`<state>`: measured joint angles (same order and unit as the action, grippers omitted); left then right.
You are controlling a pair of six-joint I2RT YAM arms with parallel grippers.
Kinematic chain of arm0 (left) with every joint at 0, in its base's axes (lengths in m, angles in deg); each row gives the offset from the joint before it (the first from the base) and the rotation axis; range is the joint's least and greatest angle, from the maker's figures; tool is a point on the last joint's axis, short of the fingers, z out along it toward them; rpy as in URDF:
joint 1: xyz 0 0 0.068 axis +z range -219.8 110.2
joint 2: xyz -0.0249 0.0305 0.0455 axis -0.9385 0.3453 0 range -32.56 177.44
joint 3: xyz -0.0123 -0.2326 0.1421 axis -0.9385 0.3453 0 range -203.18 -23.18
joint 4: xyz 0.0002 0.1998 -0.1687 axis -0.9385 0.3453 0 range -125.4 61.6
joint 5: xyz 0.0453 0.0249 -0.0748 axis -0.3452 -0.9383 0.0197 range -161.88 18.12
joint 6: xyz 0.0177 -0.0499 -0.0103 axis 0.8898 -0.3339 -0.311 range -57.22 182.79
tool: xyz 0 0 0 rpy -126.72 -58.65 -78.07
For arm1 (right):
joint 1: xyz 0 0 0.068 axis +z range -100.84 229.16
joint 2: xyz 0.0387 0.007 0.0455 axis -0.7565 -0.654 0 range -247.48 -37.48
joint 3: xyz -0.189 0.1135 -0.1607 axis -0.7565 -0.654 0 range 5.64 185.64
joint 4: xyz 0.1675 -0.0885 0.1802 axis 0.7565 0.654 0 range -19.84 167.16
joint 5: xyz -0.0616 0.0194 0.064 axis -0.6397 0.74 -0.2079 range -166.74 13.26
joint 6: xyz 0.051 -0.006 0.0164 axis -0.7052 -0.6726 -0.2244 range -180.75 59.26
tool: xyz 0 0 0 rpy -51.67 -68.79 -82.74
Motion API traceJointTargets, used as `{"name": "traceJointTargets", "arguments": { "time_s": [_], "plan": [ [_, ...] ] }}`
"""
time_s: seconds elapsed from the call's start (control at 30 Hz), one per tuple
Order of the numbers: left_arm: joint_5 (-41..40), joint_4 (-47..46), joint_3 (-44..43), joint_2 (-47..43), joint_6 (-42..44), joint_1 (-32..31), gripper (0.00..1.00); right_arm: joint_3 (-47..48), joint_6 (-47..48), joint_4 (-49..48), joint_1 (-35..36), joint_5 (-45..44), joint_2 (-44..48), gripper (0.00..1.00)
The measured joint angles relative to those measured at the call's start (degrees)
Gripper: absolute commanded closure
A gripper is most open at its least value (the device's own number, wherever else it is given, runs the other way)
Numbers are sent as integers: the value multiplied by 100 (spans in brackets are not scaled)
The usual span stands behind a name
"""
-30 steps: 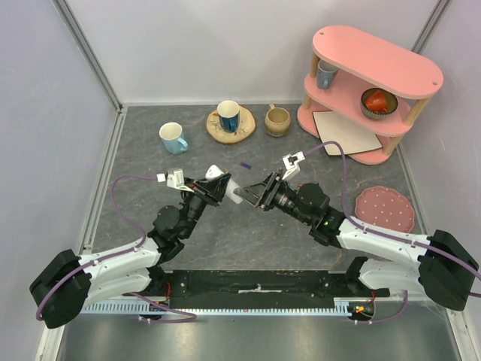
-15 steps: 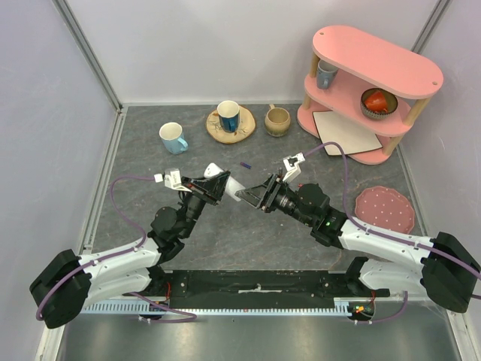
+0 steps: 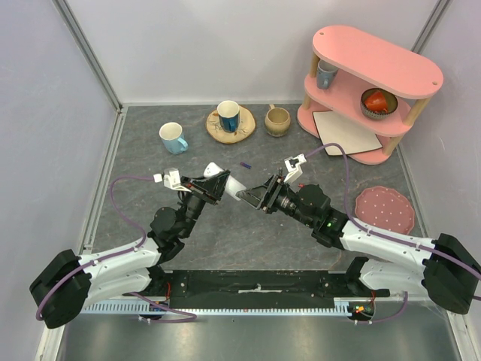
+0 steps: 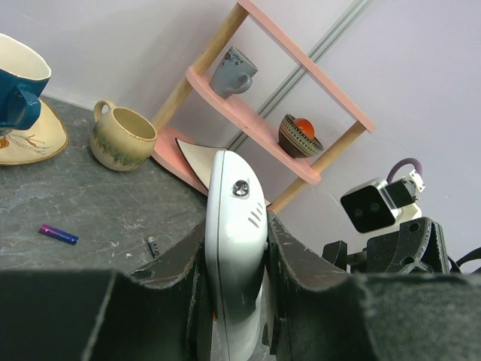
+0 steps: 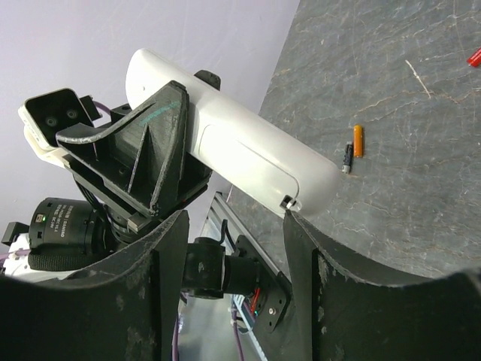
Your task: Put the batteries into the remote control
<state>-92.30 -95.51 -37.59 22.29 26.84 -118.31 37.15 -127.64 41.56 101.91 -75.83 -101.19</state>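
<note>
Above the middle of the grey table [image 3: 248,233], the left gripper [image 4: 237,229] was clamped on the white remote control [image 4: 234,199], with its black fingers [image 4: 297,259] pressed against the remote's two long sides and the remote lifted off the surface. The right gripper [image 5: 234,226] faced it from the right with its fingers [image 5: 150,301] spread apart and nothing held. The remote's end with the outlined back panel sat just at the fingertips, and I could not tell whether it touched them.

A blue-purple battery [image 4: 58,235] lay on the table just beyond the two grippers, and a dark grey battery [image 4: 152,246] lay near it but apart. In the right wrist view, an orange battery [image 5: 358,141] and a small dark cylinder [image 5: 347,158] lay just beside each other on the table, and a red sliver [image 5: 475,56] showed at the frame's right edge.

Farther back stood a light blue mug [image 3: 173,138], a blue cup [image 3: 228,116] on a saucer [image 3: 218,131] and a beige mug [image 4: 122,135]. A pink shelf [image 3: 376,60] stood in the far right corner, and a pink dotted mat [image 3: 384,209] lay near the right arm.
</note>
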Motion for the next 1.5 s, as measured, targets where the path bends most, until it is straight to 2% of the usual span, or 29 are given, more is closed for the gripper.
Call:
{"name": "traceJointTargets", "arguments": {
  "time_s": [1.23, 1.5],
  "plan": [
    [210, -280, 48, -94, -133, 7, 98, -138, -127, -133, -48, -72, -11, 38],
    [186, -83, 44, -116, -129, 0, 98, -131, 7, 4, -50, -74, 105, 37]
  ]
}}
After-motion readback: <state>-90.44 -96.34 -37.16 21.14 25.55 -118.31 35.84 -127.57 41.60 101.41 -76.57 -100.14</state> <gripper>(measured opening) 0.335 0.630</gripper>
